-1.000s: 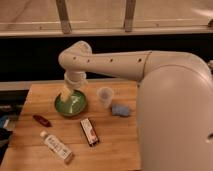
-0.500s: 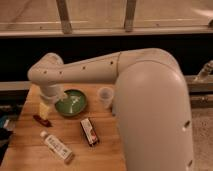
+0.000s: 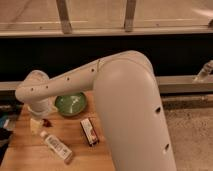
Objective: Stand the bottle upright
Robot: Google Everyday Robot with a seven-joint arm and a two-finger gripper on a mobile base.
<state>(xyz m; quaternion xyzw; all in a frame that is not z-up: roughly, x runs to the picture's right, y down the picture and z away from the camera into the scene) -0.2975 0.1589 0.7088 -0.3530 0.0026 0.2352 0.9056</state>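
- Single view, mounted high behind the arm (image 3: 125, 115), angled down and forward over bench (image 3: 22, 156).
- Close in, with arm housing across centre and right, blocking much of bench.
- Gripper (image 3: 36, 125) at frame left, low over bench, just beside bowl (image 3: 70, 104).

Bulky white arm (image 3: 125, 100), dark holes (image 3: 76, 78); pale fingers (image 3: 35, 125) low-left
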